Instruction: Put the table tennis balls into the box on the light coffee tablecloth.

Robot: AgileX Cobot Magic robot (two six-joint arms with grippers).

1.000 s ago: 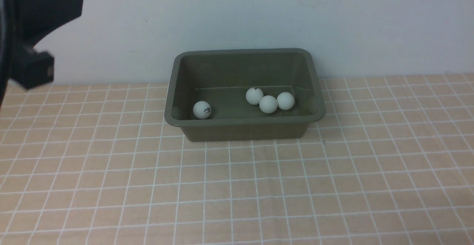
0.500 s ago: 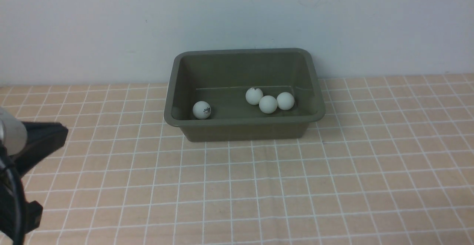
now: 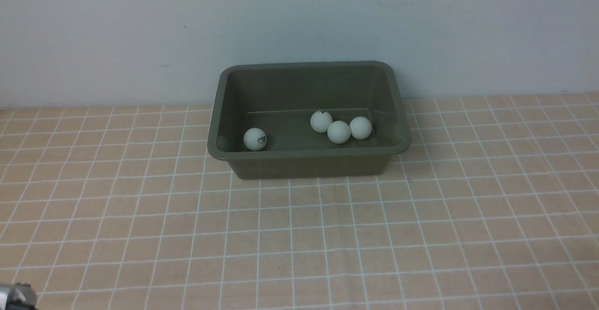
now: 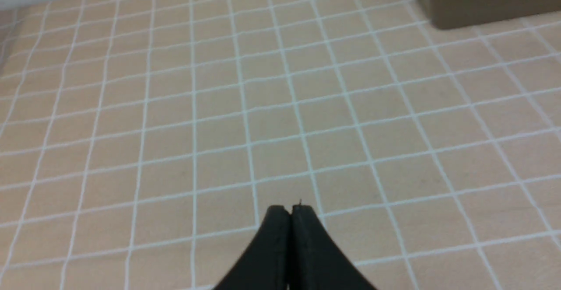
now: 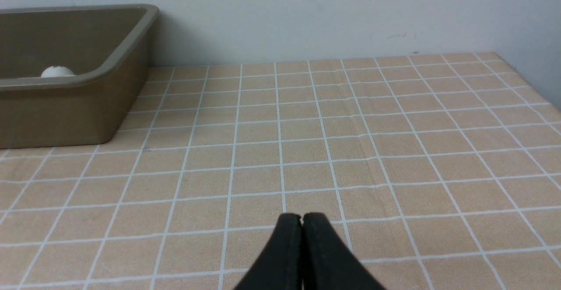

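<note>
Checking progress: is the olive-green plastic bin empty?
No. Four white table tennis balls lie inside the olive-green plastic bin.

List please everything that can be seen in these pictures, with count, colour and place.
table tennis balls: four visible, white, all inside the box; one near its left end, three clustered toward its right end
box: one, olive-green, on the tablecloth against the wall
tablecloth: one, light coffee with white grid lines, covering the table
wall: one, pale grey-white, behind the table
left gripper: one, black, shut, above bare cloth
right gripper: one, black, shut, above bare cloth
</note>
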